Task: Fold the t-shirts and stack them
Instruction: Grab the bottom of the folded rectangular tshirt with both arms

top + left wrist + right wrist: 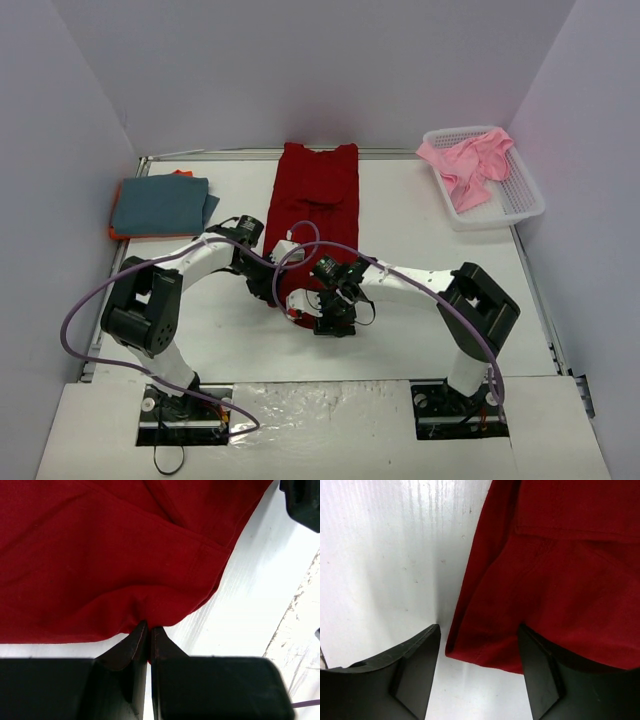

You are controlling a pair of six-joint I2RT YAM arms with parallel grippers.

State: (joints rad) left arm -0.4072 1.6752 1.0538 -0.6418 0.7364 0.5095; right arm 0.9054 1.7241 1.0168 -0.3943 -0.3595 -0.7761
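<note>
Left gripper (pixel 148 630): jaws together, pinching the near hem of the red shirt (pixel 318 195); the cloth puckers into a small peak where they bite, which suggests a thin hold.
Right gripper (pixel 479 645): jaws apart, straddling the shirt's near corner; one finger stands on bare table, the other lies over the cloth, and nothing is clamped yet.
Step in hand: judged, taking both near corners so the lower half can be folded up over the far half.
Doing it well: bring the right jaws down around the hem edge and take all layers of the corner, not only the top one; close fully before any lift.
Balance: raise both corners together and level, carry them straight away from the bases, and lay the hem square to the far edge so the fold comes out even.
Risk: the left pinch is shallow; a pull with only one side held would skew the cloth or slip it free.
Red shirt: spread lengthwise down the middle of the table (pixel 420 330), its sides look folded in, near end under the two wrists.
Stack (pixel 163 206): teal shirt folded over an orange one, far left, well apart.
Pink shirt (pixel 466 168): crumpled in the basket (pixel 520 205) at far right, not yet folded.
</note>
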